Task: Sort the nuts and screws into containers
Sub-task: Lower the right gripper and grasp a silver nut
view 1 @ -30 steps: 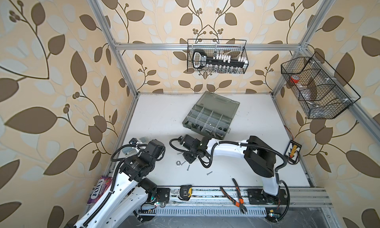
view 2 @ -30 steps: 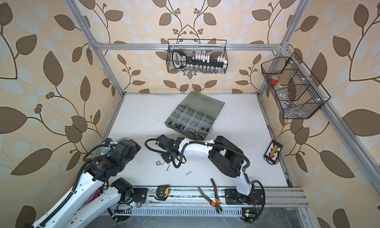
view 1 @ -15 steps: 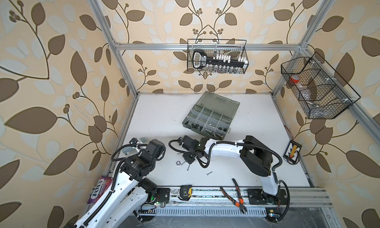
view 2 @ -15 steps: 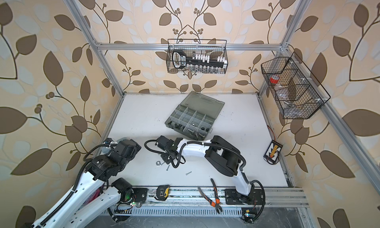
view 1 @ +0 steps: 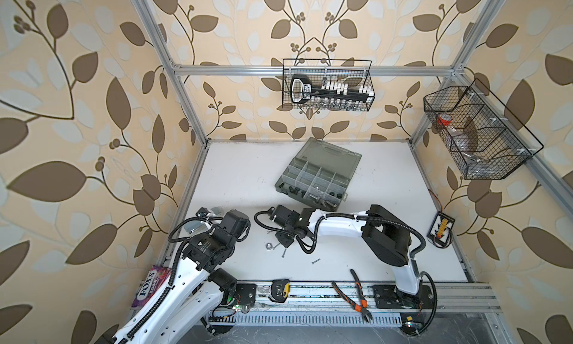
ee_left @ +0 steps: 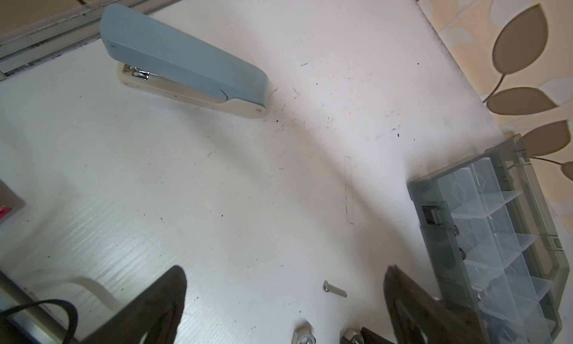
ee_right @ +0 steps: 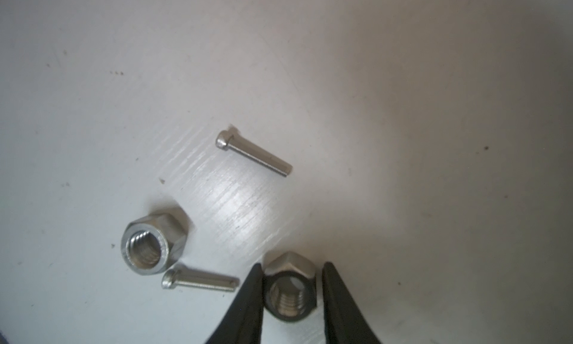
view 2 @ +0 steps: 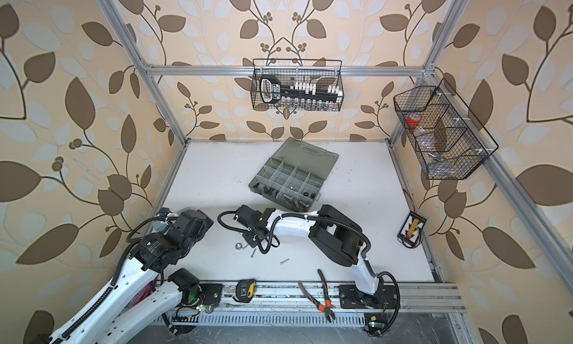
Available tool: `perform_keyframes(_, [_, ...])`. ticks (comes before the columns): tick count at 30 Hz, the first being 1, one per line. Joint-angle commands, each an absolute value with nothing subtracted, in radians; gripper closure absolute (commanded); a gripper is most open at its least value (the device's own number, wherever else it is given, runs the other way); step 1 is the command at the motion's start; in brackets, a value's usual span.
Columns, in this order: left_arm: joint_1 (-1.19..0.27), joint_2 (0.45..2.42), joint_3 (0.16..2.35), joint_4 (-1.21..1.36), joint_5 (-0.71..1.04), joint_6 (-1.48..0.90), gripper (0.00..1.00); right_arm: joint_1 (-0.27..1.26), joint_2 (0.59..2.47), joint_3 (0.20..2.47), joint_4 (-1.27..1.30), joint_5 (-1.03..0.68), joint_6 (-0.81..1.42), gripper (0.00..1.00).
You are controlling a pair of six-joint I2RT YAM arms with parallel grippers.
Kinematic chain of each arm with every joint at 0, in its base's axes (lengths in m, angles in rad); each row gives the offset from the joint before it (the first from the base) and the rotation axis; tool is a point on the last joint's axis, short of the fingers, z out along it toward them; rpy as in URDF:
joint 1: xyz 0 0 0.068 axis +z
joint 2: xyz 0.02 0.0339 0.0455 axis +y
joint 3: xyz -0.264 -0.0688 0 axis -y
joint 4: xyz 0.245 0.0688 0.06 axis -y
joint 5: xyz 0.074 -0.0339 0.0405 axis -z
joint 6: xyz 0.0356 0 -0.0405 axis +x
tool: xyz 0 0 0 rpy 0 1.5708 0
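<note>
While a shiny silver hexagonal metal nut [ee_right: 290,291] is lying flat on the white surface [view 1: 248,178] near its front middle, the right gripper [ee_right: 291,265] is reaching down over it with its black jaws standing on either side. One of the fingers [ee_right: 248,305] is touching the nut's edge and a thin strip of surface is showing beside the other, so whether the nut is actually being clamped cannot be told. A second silver nut [ee_right: 153,244] is sitting near it, hole upward. A thin silver screw [ee_right: 200,283] is lying between the two nuts, just beside the second one, and a second thin silver screw [ee_right: 254,153] is lying a little apart from all three. Well apart from this cluster, toward the back wall, a grey translucent plastic organiser box [view 1: 333,155] is lying open with its lid folded back, and small black and silver pieces are sitting in its nearer compartments [view 1: 305,172]. On the left, the left gripper [ee_left: 283,271] is hovering over the surface with its jaws spread wide and nothing between them. A grey-blue stapler [ee_left: 186,60] is lying beyond it near the surface's edge.
</note>
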State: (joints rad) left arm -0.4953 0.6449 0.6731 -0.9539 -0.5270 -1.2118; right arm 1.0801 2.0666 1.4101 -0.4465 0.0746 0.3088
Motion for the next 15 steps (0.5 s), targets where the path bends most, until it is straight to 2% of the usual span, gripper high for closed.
perform_keyframes(1, [-0.486, 0.647, 0.672, -0.957, -0.555, -1.219, 0.01, 1.092, 2.090, 1.396, -0.485, 0.113, 0.298, 0.68])
perform_keyframes(12, [-0.486, 0.647, 0.675, -0.959, -0.558, -1.220, 0.01, 1.104, 2.091, 1.362, -0.497, 0.143, 0.299, 0.70])
perform_keyframes(15, [-0.486, 0.648, 0.678, -0.957, -0.560, -1.219, 0.01, 1.104, 2.091, 1.350, -0.494, 0.150, 0.301, 0.74])
